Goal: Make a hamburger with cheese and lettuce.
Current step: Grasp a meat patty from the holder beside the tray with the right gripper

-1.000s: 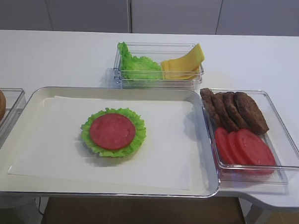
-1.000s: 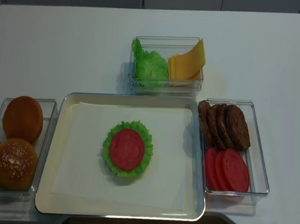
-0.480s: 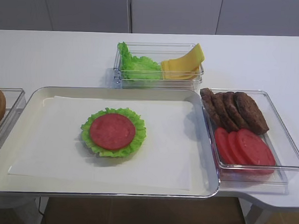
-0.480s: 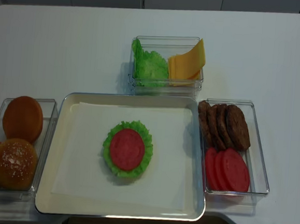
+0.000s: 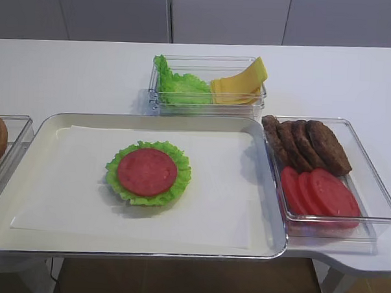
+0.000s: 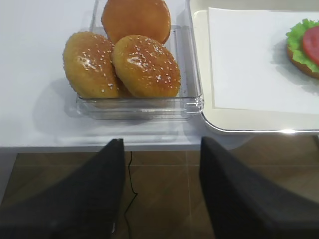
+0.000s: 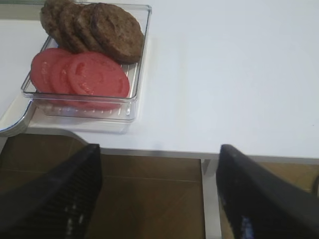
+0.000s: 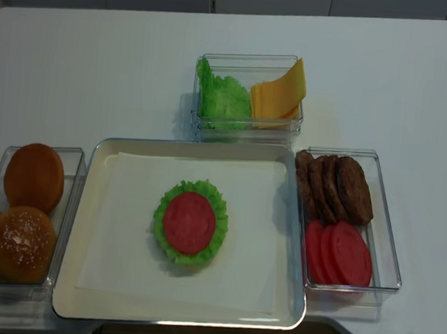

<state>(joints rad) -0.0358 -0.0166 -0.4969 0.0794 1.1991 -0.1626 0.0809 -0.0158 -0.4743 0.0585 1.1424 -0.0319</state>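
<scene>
The hamburger (image 5: 147, 172) (image 8: 190, 223) sits on white paper in the metal tray (image 5: 33, 136) (image 8: 100, 157), a frilly lettuce rim under a red tomato slice; its edge shows in the left wrist view (image 6: 305, 46). The cheese (image 5: 240, 82) (image 8: 280, 94) and lettuce (image 5: 178, 86) (image 8: 223, 97) share a clear box behind the tray. My left gripper (image 6: 160, 191) is open and empty above table height just past the table's front edge, in front of the bun box. My right gripper (image 7: 159, 194) is open and empty above table height just past the front edge, near the patty box. Neither gripper shows in the high views.
A clear box at the left holds three tan buns (image 6: 134, 55) (image 8: 24, 221). A clear box at the right holds brown patties (image 5: 306, 143) (image 7: 94, 27) and tomato slices (image 5: 320, 193) (image 7: 79, 73). White table (image 5: 69, 69); brown floor below.
</scene>
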